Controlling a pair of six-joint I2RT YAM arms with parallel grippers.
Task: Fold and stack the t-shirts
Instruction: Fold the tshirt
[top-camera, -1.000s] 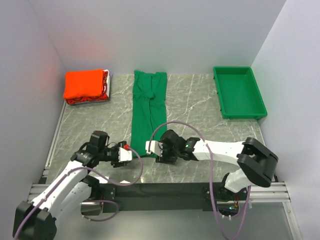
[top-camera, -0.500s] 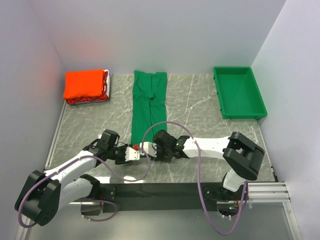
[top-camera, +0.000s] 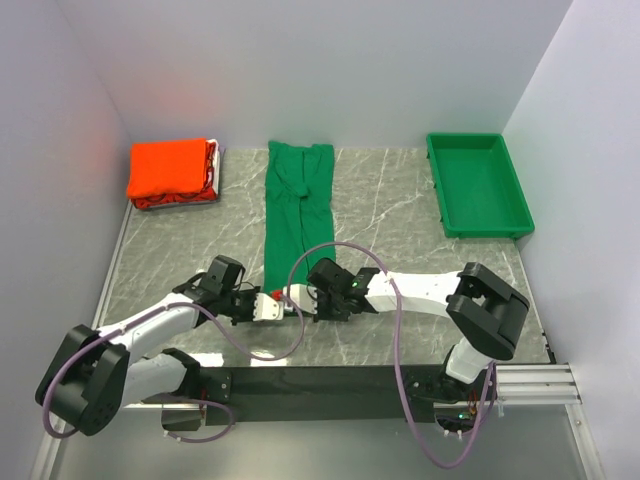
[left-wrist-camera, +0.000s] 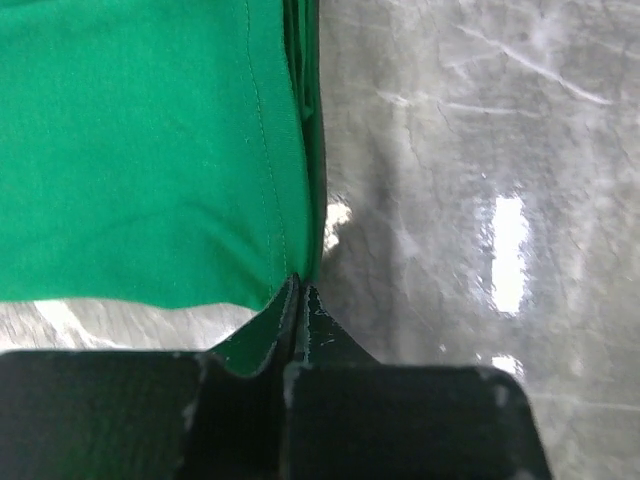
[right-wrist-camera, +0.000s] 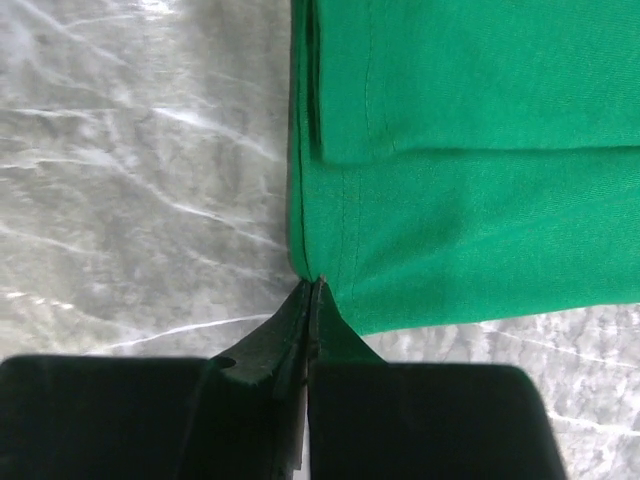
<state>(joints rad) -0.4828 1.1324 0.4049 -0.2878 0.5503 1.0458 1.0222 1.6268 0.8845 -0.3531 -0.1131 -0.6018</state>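
Observation:
A dark green t-shirt lies on the marble table as a long narrow strip, folded lengthwise, running from the back toward me. My left gripper sits at the strip's near left corner. In the left wrist view its jaws are shut on the hem corner of the green cloth. My right gripper is at the near right corner, and in the right wrist view it is pinched shut on the edge of the cloth. Orange-red t-shirts lie folded in a stack at the back left.
A rigid green plastic tray stands at the back right with nothing in it. White walls close the table on three sides. The two arms almost meet at the near end of the strip, their cables looping above them.
Both grippers went from open to shut, closing on the near corners of the green t-shirt. The left arm swung in to the right toward the strip; the right gripper stayed nearly in place.

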